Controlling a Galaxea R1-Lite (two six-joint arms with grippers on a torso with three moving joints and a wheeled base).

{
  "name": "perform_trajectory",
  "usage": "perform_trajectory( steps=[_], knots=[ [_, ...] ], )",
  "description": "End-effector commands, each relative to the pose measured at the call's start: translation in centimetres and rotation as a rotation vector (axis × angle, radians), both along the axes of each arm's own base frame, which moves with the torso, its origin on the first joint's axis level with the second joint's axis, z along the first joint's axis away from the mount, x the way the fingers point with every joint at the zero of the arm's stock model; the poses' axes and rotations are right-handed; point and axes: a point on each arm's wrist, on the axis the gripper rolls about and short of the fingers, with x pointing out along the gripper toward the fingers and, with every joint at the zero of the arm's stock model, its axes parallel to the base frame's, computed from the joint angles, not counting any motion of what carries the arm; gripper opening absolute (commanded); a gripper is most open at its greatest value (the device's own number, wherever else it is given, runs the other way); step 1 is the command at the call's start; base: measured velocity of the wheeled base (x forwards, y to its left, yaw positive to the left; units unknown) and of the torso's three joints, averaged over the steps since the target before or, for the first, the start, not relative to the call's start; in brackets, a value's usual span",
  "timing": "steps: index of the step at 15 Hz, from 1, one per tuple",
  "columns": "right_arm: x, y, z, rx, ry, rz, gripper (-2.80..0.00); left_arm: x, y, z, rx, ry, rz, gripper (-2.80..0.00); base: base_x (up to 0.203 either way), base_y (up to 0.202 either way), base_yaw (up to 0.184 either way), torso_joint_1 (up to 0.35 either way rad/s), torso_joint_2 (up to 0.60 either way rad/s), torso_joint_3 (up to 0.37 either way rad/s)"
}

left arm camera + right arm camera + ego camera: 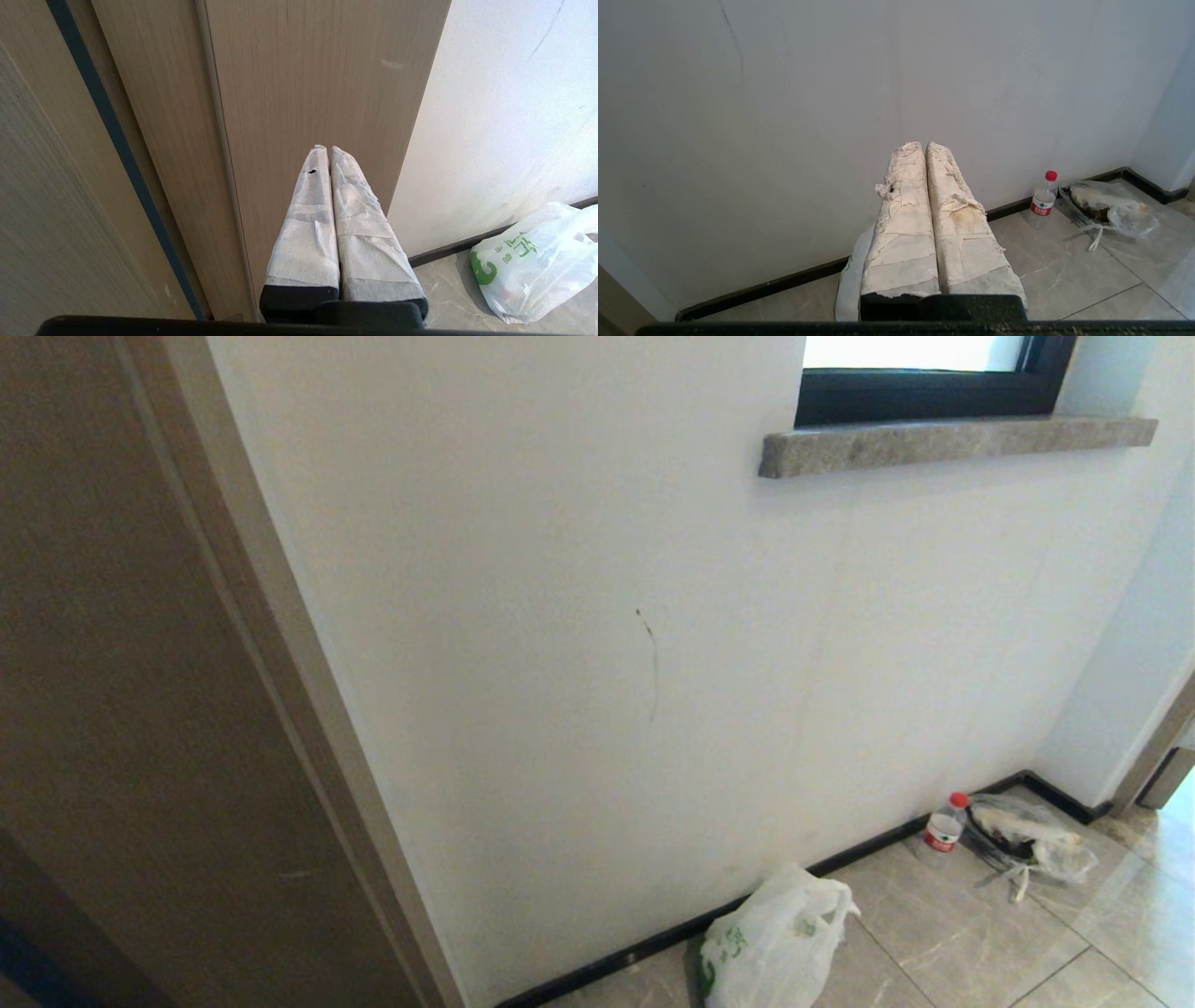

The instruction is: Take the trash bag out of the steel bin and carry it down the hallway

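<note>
Both grippers, left gripper (330,148) and right gripper (923,144), closed and empty, trash bag (775,943) slumped on tile by baseboard (653,947), no steel bin visible; risk: thin film tearing or slipping if pinched off-handle.

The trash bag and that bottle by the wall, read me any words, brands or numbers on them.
Trash bag: green print with a round logo and a few characters, too blurred to read.
Bottle: red label with white marks, too small to read.
See-through bag: no print visible.
Nothing in these views can be quoted as legible text.
</note>
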Motion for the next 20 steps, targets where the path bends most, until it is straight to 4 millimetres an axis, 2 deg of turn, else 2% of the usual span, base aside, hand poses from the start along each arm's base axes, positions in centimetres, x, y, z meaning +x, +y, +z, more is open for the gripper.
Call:
perform_trajectory(
  steps=[1,20],
  knots=[
    [0.32,0.0,-1.11,-0.004,0.039,0.001,-2.8,0.01,0.0,-0.03,-0.001,0.0,0.001,-2.8,0.0,0.0,0.0,0.0,0.0,0.0],
    [0.32,0.0,-1.11,0.001,0.039,0.0,-2.8,0.01,0.0,-0.04,-0.002,0.001,0.001,-2.8,0.0,0.0,0.0,0.0,0.0,0.0]
  ],
)
